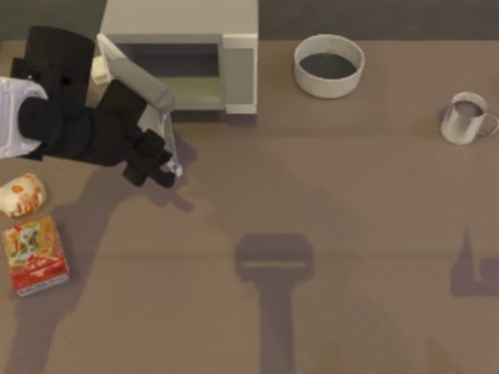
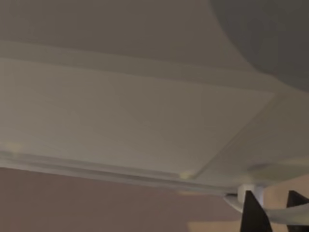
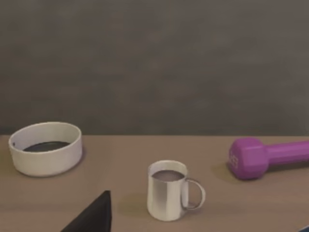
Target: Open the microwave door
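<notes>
The light-grey microwave (image 1: 179, 19) stands at the back left of the table. Its cavity (image 1: 183, 74) shows, because the microwave door (image 1: 132, 74) is swung out part way toward the front left. My left gripper (image 1: 170, 165) is shut on the door's white bar handle (image 1: 164, 128) at the free edge. In the left wrist view the door panel (image 2: 135, 121) fills the picture, and the dark fingers (image 2: 253, 215) stand on either side of the handle (image 2: 273, 212). My right gripper (image 3: 205, 224) is out of the top view and open, one fingertip (image 3: 99, 212) showing.
A white bowl (image 1: 329, 65) sits right of the microwave and a metal mug (image 1: 466, 117) at the far right. A purple dumbbell (image 3: 263, 157) lies beyond the mug. A bun (image 1: 22, 195) and a red box (image 1: 35, 255) lie at the left edge.
</notes>
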`<state>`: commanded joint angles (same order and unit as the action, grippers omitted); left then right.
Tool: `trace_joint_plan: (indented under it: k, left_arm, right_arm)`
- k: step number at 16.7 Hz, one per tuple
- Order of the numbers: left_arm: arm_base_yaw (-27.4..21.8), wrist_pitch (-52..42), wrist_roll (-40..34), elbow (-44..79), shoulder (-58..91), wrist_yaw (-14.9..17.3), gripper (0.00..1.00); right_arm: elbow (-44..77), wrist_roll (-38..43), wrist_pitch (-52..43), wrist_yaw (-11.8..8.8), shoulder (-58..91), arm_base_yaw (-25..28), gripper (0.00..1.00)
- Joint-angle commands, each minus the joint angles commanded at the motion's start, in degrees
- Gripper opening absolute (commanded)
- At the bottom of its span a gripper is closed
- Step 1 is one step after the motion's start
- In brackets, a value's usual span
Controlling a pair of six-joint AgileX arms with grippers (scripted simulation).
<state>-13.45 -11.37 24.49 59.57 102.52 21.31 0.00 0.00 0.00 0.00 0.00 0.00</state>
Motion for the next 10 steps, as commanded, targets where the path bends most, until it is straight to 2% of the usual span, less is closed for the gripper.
trace_joint_plan:
  k: [10]
  left_arm:
    - [-0.3, -0.1, -0.1, -0.2, 0.0, 0.4, 0.00]
  right_arm:
    - [0.0, 0.0, 0.0, 0.0, 0.0, 0.0, 1.00]
